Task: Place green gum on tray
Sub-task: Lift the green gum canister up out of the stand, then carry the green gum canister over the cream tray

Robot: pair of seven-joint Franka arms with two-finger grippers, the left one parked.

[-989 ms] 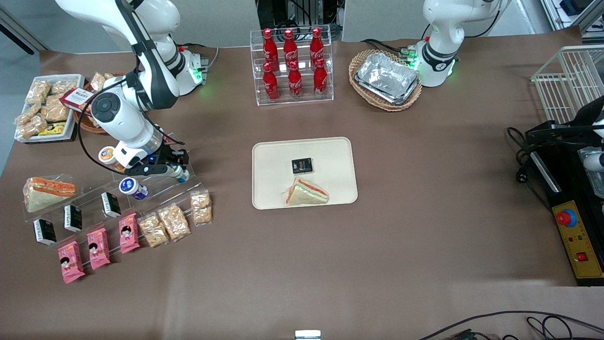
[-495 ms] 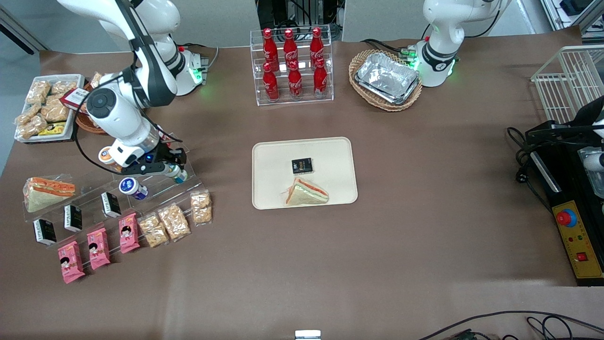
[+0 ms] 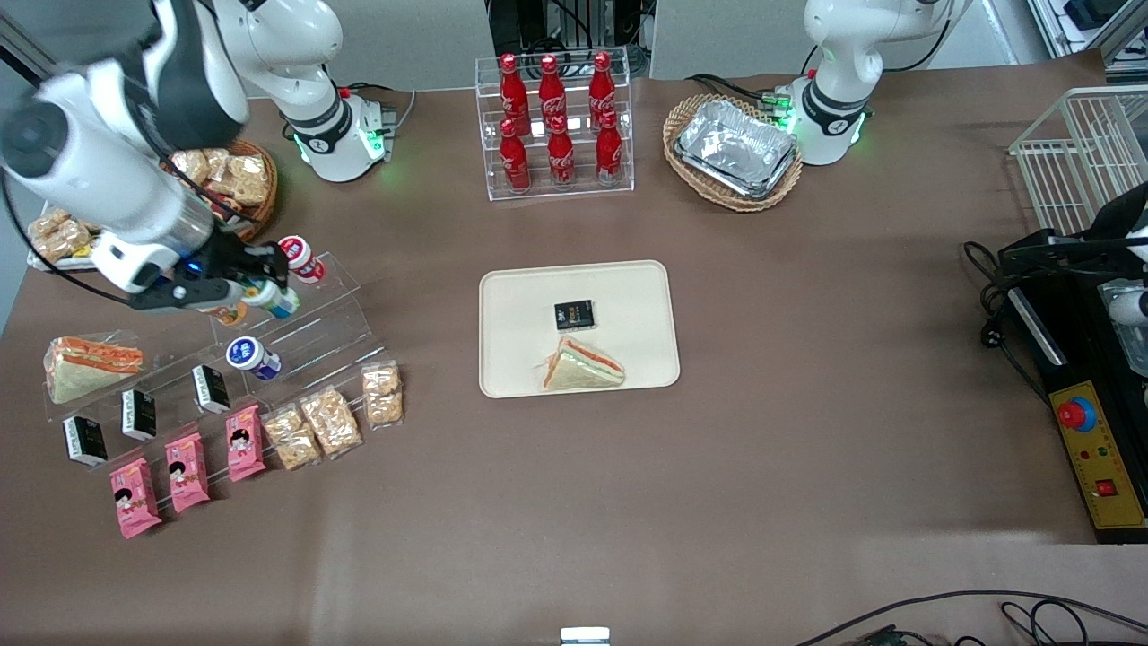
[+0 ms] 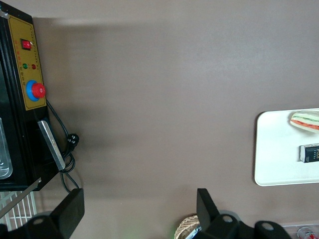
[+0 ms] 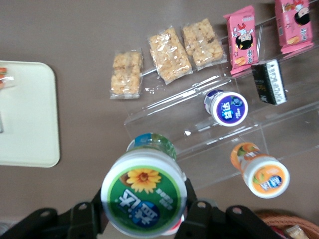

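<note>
Front view | pincer (image 3: 260,289) clamps green gum (image 3: 280,301) | above acrylic rack (image 3: 309,327)

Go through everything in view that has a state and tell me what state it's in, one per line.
end effector: shut on the green gum, raised above the clear display stand
green gum: gripped, lifted off the stand, lid on
tray: holds a sandwich and a small black packet; no gum yet
blue-lidded canister: lying on the stand
orange-lidded canister: lying on the stand

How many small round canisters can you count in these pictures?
4: the green gum held in the gripper above the clear stand; orange-lidded, blue-lidded and red ones on it. The arm may hide others.
</note>
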